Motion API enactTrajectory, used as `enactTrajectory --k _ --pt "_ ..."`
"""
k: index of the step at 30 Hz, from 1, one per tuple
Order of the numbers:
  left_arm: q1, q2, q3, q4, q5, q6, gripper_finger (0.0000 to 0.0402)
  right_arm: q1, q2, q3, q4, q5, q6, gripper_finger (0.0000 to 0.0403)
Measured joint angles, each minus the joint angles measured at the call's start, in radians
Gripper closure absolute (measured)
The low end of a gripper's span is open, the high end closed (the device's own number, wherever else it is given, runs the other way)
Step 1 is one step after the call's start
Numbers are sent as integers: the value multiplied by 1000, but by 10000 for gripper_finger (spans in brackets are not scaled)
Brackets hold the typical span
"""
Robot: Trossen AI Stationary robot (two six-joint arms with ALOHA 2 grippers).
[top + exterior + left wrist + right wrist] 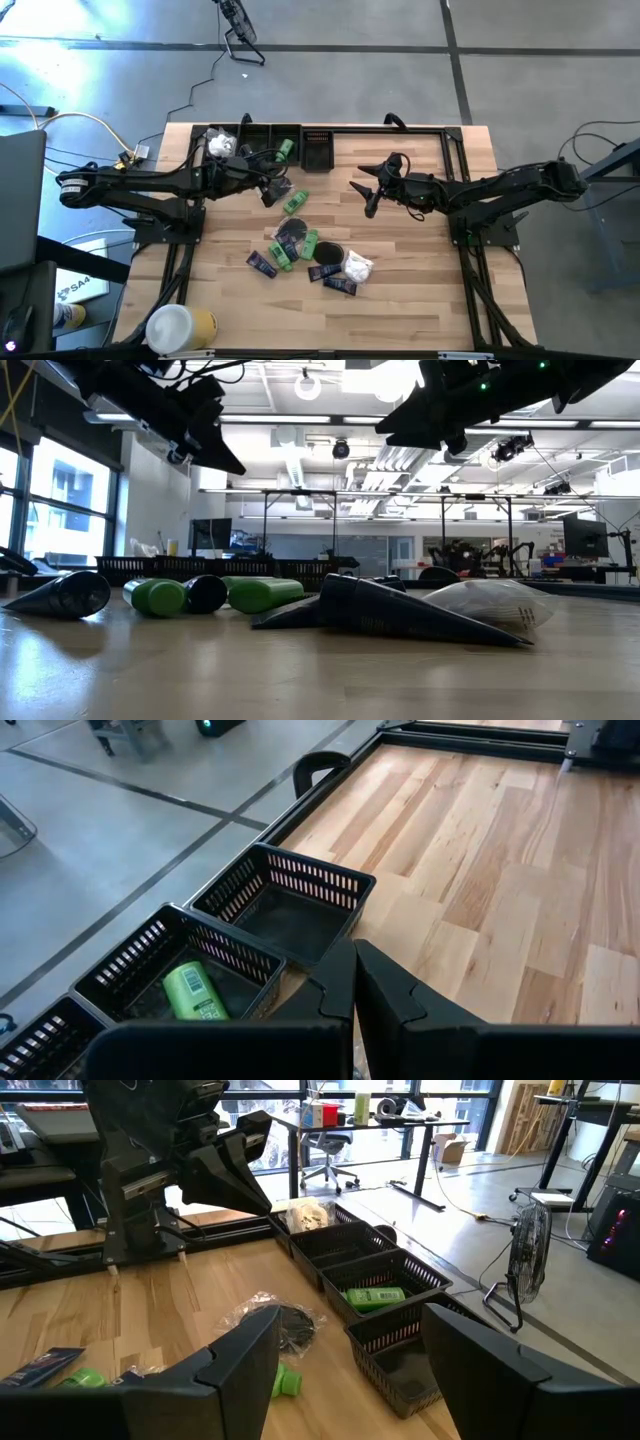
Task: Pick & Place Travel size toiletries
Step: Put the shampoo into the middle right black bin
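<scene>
Left gripper (pixel 353 982): fingers pressed together, nothing between them, poised above the table top in front of the row of black baskets (pixel 285 905). Right gripper (pixel 350 1350): fingers spread wide, empty, hovering over bare wood at the table's middle, nearer the far edge.

One green bottle (pixel 195 992) already lies in the middle basket, and a white packet (pixel 220 145) in the basket at the row's left end (the right-hand basket appears empty). Remaining toiletries lie on the wood in a loose cluster (pixel 305 250): green bottles, dark sachets, black discs and a white wrapped packet (pixel 358 266), several touching. A wrapped item with a green bottle (pixel 294 203) lies just beside the left gripper.

Probable next step: a fresh pick. It is best to choose an outlying piece, descend with fingers astride its narrow axis, and avoid disturbing neighbours.
</scene>
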Motion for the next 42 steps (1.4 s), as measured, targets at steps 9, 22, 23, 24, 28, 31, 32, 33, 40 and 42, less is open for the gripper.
enactTrajectory --k 9,22,23,24,28,31,32,33,40,42 --pt "0 0 0 0 0 5 394 0 0 0 0 0 0 168" --pt "0 0 0 0 0 8 259 0 0 0 0 0 0 168" --pt "0 0 0 0 0 8 248 0 0 0 0 0 0 168" --pt "0 0 0 1 0 8 238 0 0 0 0 0 0 168" --pt "0 0 0 1 0 2 201 0 0 0 0 0 0 168" --pt "0 0 0 1 0 2 179 0 0 0 0 0 0 168" --pt "0 0 0 1 0 2 173 0 0 0 0 0 0 168" --pt "0 0 0 1 0 2 169 0 0 0 0 0 0 168" --pt "0 1 0 10 0 1 160 0 0 0 0 0 0 168" --pt "0 1 0 11 0 -3 159 0 0 0 -1 0 0 168"
